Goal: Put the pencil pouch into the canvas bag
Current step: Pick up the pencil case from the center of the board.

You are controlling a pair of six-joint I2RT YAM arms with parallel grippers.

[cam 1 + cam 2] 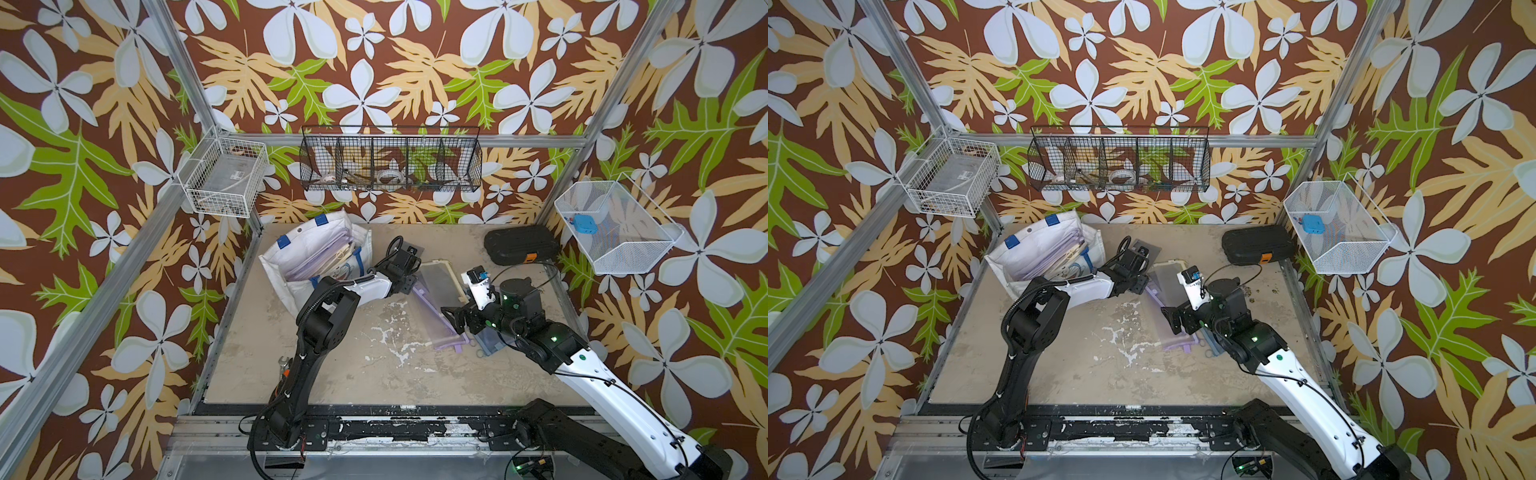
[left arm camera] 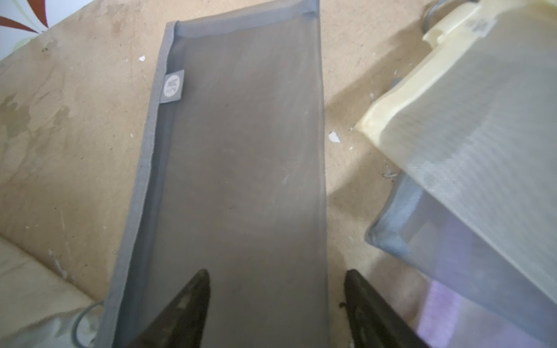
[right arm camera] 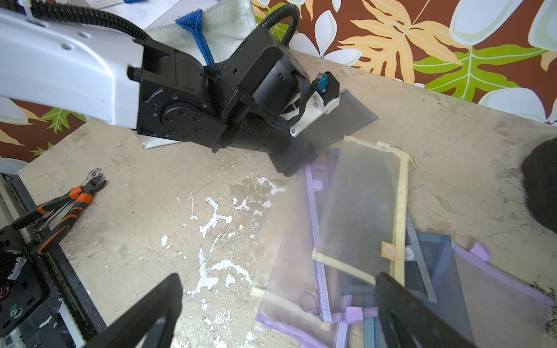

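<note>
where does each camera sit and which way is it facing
Top views: high above the front, looking down at the table, bag and pouch pile; left arm and right arm show.
Left wrist: on the left arm, looking down past the left tool at the grey pouch; only its fingertips show.
Right wrist: on the right arm, looking across the table at the pile and left arm; right tool fingertips show.
Shared: both wrist views show the grey pouch and the yellow-edged pouch.

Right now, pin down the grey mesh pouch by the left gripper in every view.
Top view: grey mesh pouch pokes out beyond the left arm's wrist.
Top view: same spot.
Left wrist: centre, under the left gripper.
Right wrist: behind that wrist.
Landmark: yellow-trimmed pouch beside it.
</note>
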